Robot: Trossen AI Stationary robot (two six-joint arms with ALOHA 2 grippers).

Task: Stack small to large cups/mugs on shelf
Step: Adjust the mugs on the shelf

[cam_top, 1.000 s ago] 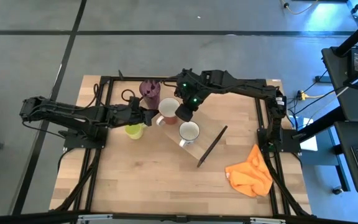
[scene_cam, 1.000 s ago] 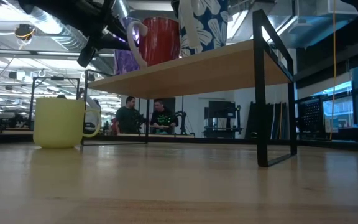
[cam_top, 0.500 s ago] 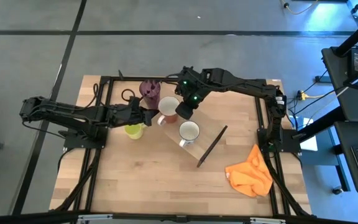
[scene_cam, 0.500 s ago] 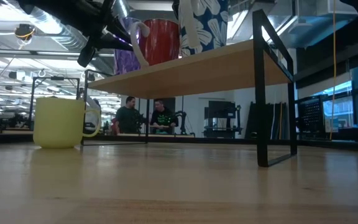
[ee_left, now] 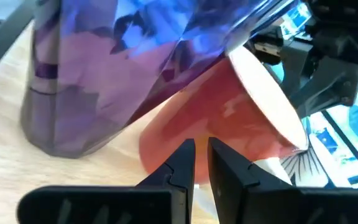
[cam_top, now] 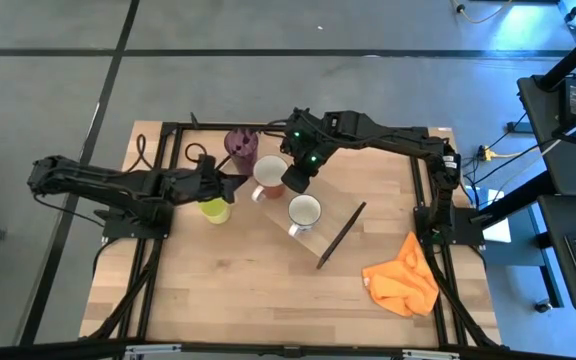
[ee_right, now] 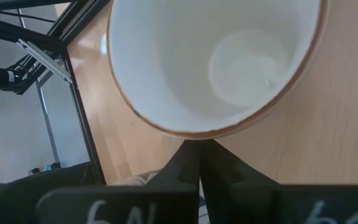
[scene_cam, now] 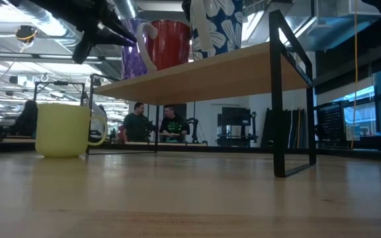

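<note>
Lettering unreadable; right gripper [ee_right: 197,163], jaws pressed together, touches brownish white-lined mug [ee_right: 216,62] at six o'clock; left gripper [ee_left: 201,163] narrowly spread, clear of it.

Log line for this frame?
shelf: tumbler, red mug, white mug | table: yellow mug | left claw at red mug

A long light-wood shelf [cam_top: 323,215] with thin dark metal end bars is set diagonally on the table. Three vessels are lined up upright on it: a tall dark purple tumbler [cam_top: 240,146], a reddish-brown mug [cam_top: 269,176] with a white inside just beside it, and a white-grey flower-patterned mug [cam_top: 304,213]. A yellow-green mug [cam_top: 216,210] is seen upright on the tabletop beside the shelf.
</note>
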